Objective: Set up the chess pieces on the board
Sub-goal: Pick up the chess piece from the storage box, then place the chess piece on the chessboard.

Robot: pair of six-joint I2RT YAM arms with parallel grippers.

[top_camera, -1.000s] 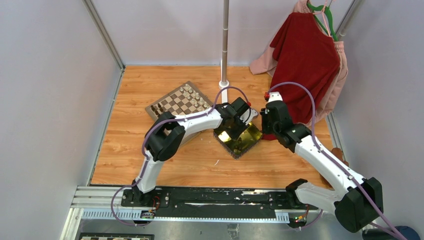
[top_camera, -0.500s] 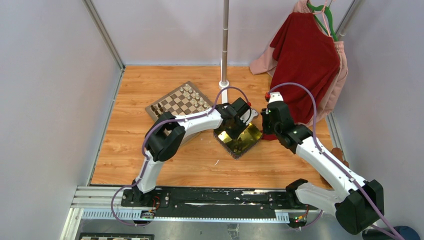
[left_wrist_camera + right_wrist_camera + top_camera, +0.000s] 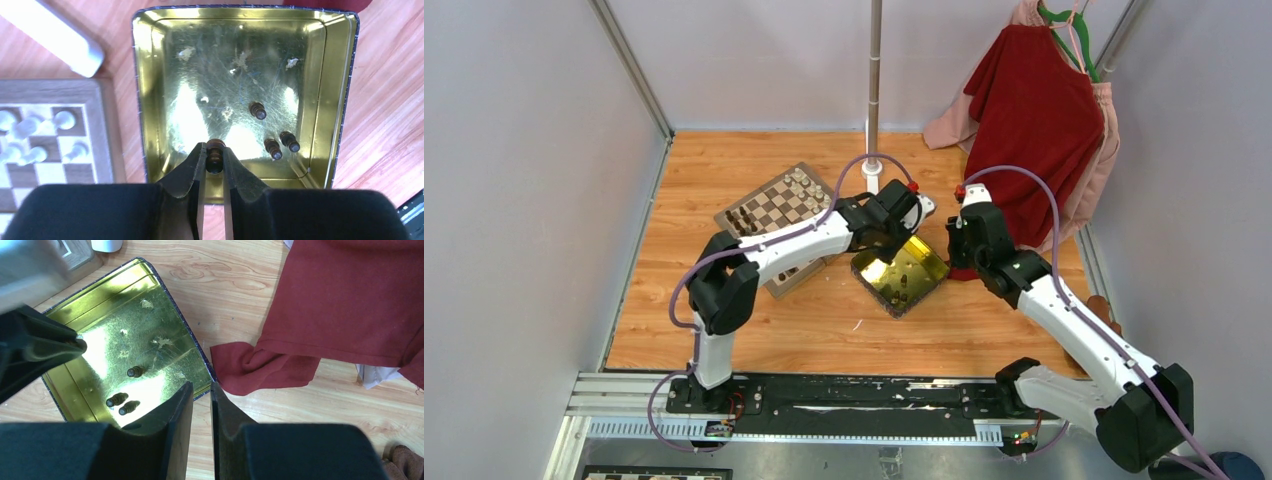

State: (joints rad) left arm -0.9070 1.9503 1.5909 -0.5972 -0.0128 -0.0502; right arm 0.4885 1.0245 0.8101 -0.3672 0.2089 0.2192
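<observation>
**Left wrist view.** The left claw (image 3: 215, 161) is clenched on one dark brown chess piece (image 3: 215, 151), which is pinched upright between the two fingertips. The piece is held above the near inner wall of the yellow tray (image 3: 141, 100). Three loose dark pieces (image 3: 258, 110) are noted on the tray floor, standing upright; two of them are just beside each other. The board (image 3: 98, 140) is seen at the left, its rim just beside the tray's wall. Cream-white pieces (image 3: 65, 119) are standing on its squares.

**Right wrist view.** The right claw (image 3: 202, 396) is left slightly parted, with a narrow slit between the fingers and nothing grasped. It is held over the tray's edge. A red garment (image 3: 350, 300) is lying on the bench (image 3: 240, 270) beside the tray.

**Top view.** The board is placed askew, left of the bench's middle and toward the far edge. Pieces are ranked along two opposite sides. The tray is set near the bench's middle, off the board's right corner. A pole (image 3: 874, 90) is standing at the far edge.
</observation>
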